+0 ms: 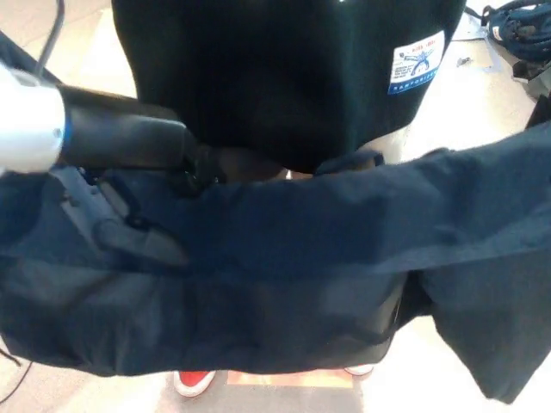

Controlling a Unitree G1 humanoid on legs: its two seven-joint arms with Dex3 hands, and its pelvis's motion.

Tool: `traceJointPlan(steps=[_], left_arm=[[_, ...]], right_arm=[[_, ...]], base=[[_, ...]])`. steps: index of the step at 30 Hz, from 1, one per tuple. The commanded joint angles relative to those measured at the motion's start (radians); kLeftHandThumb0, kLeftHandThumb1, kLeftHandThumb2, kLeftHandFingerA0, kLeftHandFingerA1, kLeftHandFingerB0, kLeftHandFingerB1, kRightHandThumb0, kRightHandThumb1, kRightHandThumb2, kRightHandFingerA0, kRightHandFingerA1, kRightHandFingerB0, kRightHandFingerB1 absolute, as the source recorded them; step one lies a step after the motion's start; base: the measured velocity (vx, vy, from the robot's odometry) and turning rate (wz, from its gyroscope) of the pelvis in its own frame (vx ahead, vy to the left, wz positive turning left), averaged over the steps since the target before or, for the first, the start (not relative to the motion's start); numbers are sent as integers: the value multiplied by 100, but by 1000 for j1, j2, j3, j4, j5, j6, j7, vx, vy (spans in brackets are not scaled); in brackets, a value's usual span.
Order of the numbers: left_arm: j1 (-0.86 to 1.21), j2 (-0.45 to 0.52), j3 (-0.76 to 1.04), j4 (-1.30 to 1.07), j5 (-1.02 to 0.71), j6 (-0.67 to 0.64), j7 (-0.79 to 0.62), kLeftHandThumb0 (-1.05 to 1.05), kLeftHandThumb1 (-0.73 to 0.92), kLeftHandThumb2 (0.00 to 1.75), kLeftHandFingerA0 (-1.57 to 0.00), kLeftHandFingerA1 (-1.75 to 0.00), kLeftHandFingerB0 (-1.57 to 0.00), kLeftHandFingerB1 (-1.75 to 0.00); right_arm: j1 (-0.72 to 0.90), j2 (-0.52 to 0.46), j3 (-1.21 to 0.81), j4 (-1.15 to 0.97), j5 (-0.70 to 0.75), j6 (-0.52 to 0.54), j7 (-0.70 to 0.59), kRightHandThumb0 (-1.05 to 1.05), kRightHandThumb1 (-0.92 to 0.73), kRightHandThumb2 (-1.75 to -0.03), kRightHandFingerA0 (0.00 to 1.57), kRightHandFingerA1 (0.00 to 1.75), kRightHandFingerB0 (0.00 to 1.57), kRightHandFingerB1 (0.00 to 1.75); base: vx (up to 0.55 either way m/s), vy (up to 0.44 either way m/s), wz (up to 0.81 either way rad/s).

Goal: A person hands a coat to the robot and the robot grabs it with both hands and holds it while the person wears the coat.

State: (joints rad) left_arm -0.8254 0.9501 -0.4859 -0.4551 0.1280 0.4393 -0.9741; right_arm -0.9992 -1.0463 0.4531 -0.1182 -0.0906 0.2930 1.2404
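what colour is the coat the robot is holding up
Dark navy blue, plain with no pattern; the coat shows best in the head view.

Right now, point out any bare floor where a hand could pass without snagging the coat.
Bare floor shows top left, between the left arm and the person's black top. More lies top right, between that top and the cables. The coat crowds the middle and bottom, with only slivers beside the red shoe.

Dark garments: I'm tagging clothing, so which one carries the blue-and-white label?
The person's black top, with the label near its hem; the navy coat spread below it shows none.
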Motion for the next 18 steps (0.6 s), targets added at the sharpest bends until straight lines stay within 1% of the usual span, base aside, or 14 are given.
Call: traceJointPlan(steps=[1, 2, 3, 4, 5, 6, 7, 9, 10, 13, 14, 16, 17, 18], left_arm=[[227, -75, 18, 29, 295, -174, 393, -41, 87, 69, -86, -136, -75, -96], [236, -79, 17, 32, 313, -179, 411, -40, 86, 71, -78, -162, -68, -130], [250, -83, 20, 36, 325, -190, 434, -39, 84, 68, -78, -170, -69, -144], [263, -86, 23, 41, 334, -202, 456, -39, 84, 68, -78, -170, -69, -144], [274, -91, 27, 48, 342, -218, 479, -38, 86, 65, -78, -175, -61, -153], [279, -94, 30, 51, 346, -225, 488, -38, 86, 65, -78, -175, -61, -153], [295, -102, 36, 70, 360, -265, 541, -38, 82, 64, -82, -175, -63, -156], [306, -104, 46, 95, 379, -300, 590, -38, 82, 64, -83, -175, -64, -158], [315, -108, 54, 112, 389, -322, 627, -37, 82, 64, -85, -175, -63, -163], [337, -118, 69, 134, 403, -348, 679, -37, 82, 63, -84, -175, -61, -165], [350, -126, 82, 139, 401, -357, 705, -36, 80, 63, -84, -175, -60, -164], [366, -132, 95, 152, 408, -379, 741, -37, 80, 63, -84, -175, -62, -163], [380, -136, 108, 153, 412, -380, 764, -36, 81, 64, -86, -175, -66, -156], [387, -138, 114, 154, 414, -381, 773, -36, 81, 64, -86, -175, -66, -156]], right_arm=[[360, 106, -244, -108, -102, -42, -443, -33, -70, -109, 76, 98, 60, 76], [397, 125, -271, -114, -110, -55, -480, -36, -90, -69, 70, 137, 63, 98], [429, 145, -292, -116, -115, -73, -511, -37, -90, -68, 73, 158, 61, 123], [454, 159, -306, -115, -118, -89, -535, -37, -90, -68, 73, 158, 61, 123], [488, 186, -338, -112, -109, -121, -566, -36, -91, -63, 69, 175, 56, 149], [503, 199, -354, -111, -107, -135, -576, -36, -91, -63, 69, 175, 56, 149], [556, 232, -395, -116, -98, -187, -616, -35, -89, -65, 80, 175, 61, 162], [582, 261, -409, -120, -117, -215, -659, -36, -89, -65, 82, 175, 62, 168], [599, 286, -421, -131, -130, -214, -690, -35, -89, -64, 75, 175, 56, 168], [627, 343, -457, -130, -132, -233, -737, -34, -89, -62, 69, 173, 55, 162], [634, 359, -469, -139, -138, -194, -748, -37, -89, -64, 64, 175, 48, 165], [644, 380, -485, -154, -157, -176, -768, -38, -91, -62, 62, 175, 51, 161], [648, 384, -495, -149, -181, -210, -799, -37, -87, -66, 76, 88, 60, 57], [650, 387, -500, -146, -192, -225, -812, -37, -87, -66, 76, 88, 60, 57]], base=[[0, 0, 0], [0, 0, 0], [0, 0, 0], [0, 0, 0], [0, 0, 0], [0, 0, 0], [0, 0, 0], [0, 0, 0], [0, 0, 0], [0, 0, 0], [0, 0, 0], [0, 0, 0], [0, 0, 0], [0, 0, 0]])
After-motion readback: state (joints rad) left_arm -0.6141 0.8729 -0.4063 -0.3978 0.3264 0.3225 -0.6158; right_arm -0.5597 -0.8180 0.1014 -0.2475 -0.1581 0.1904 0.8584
